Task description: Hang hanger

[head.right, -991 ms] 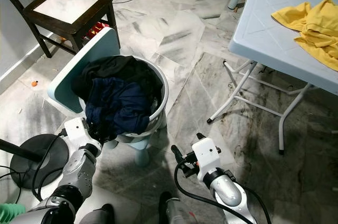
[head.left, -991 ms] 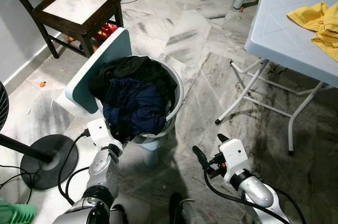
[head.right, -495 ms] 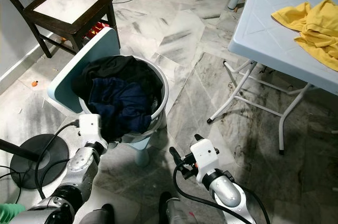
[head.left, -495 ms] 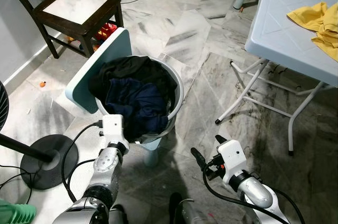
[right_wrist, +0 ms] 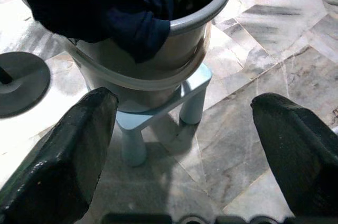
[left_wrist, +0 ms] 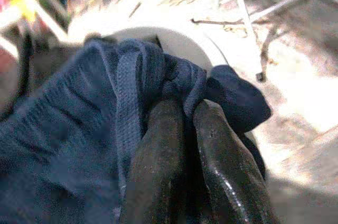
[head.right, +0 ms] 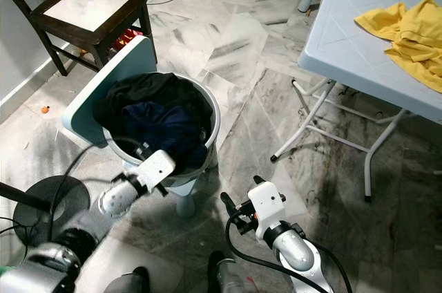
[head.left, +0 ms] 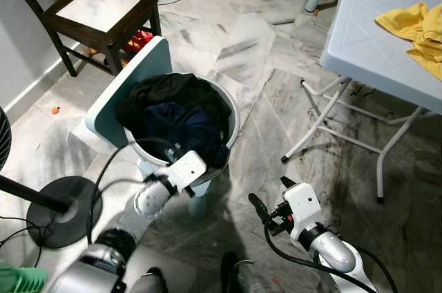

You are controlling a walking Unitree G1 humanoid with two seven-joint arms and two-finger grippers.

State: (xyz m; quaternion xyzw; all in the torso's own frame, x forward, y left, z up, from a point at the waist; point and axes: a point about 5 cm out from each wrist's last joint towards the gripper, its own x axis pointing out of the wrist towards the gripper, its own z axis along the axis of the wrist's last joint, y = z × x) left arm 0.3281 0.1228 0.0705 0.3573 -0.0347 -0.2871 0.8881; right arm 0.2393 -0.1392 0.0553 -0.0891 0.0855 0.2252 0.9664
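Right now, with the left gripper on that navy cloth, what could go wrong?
The left gripper pinches the navy garment, tangled with the black clothes; lifting may drag them out. The basket sits on a small stool and could tip. The right gripper hangs open, not steadying it.

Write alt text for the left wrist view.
The left gripper has its two black fingers pinched shut on a fold of dark blue cloth at the rim of a pale laundry basket. Marble floor lies beyond.
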